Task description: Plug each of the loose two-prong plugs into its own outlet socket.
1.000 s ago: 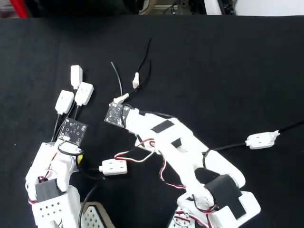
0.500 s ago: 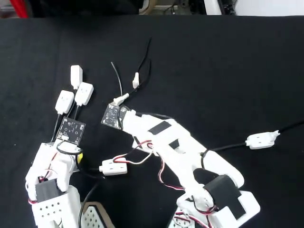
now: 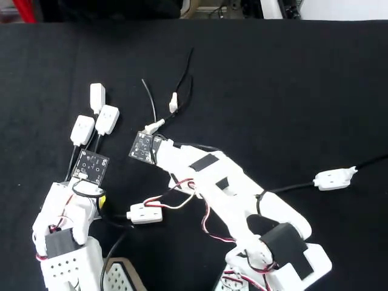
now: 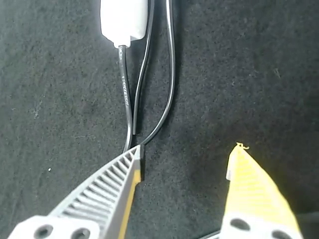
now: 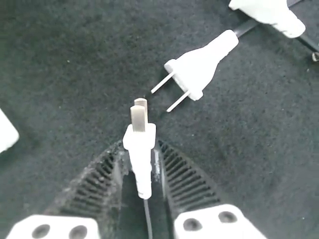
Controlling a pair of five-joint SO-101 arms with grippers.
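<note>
High view: a black cloth [image 3: 273, 91] covered the table. At the lower left stood the white left arm [image 3: 66, 224], pointing toward the far edge. Just past its tip lay three white sockets close together: the left socket [image 3: 82, 129], the top socket [image 3: 97, 97] and the third socket [image 3: 107, 119], with black cords running back under the arm. Low between the two arms lay a lone socket [image 3: 145, 213]. Beyond it, toward the far edge, were two small white plugs: the near plug [image 3: 153, 127], just beside the right arm's tip, and the far plug [image 3: 173, 102] a little beyond, each on a thin black cord. The white right arm [image 3: 230, 188] slanted from the lower right up toward the middle. Far to the right, well apart from everything else, lay the right-hand socket [image 3: 333, 178] on a cord running off the table's edge.

Left wrist view: the left gripper [image 4: 187, 149] was released, with its grey finger [image 4: 104, 194] and yellow finger [image 4: 254, 189] spread wide and nothing between them. Black cords [image 4: 172, 74] ran on the cloth from the grey finger's tip to a white socket body [image 4: 124, 20].

Right wrist view: the right gripper [image 5: 140, 149] was clenched on the held plug [image 5: 138, 137], grasping its white body, with the two prongs pointing away from the gripper. Near it on the cloth, not touching, lay a loose plug [image 5: 199, 64], its prongs angled back toward the held one. A further white piece [image 5: 266, 10] sat at the edge, too cut off to identify.
</note>
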